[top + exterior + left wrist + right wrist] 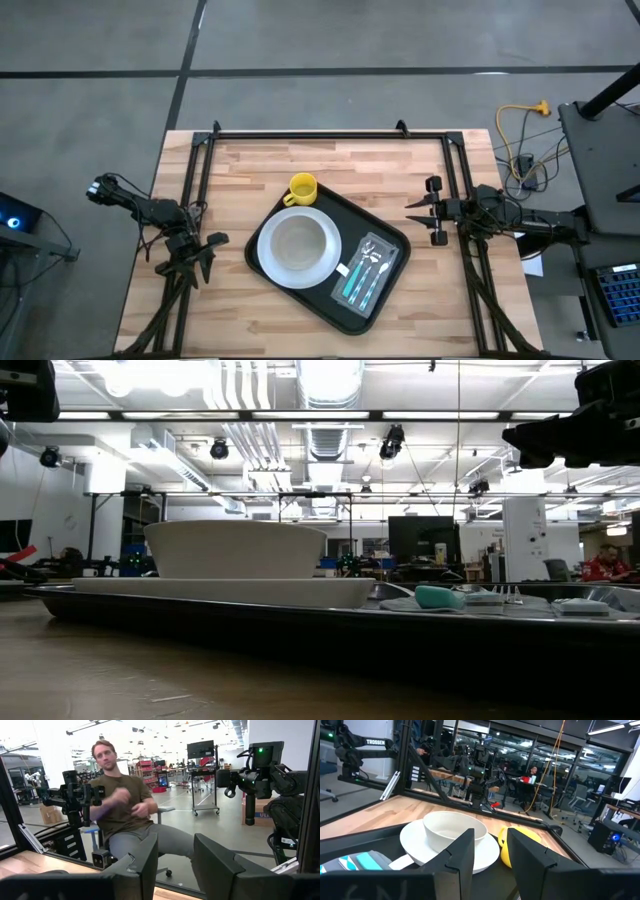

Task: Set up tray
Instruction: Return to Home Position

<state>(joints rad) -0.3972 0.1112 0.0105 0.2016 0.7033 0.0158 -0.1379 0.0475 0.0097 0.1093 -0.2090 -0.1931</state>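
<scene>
Wooden table [300,160] holds the tray [352,215] at frame centre in our high view; left gripper [197,268] sits lower left, right gripper [418,208] right of centre, and we see both jaws spread, empty.

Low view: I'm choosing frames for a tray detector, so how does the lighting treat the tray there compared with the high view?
Low view: ceiling lamps glare from behind, so the tray's near rim is a dark band and the bowl's side is shaded; high view: even overhead light, tray and plate plainly lit, shadows faint.
</scene>
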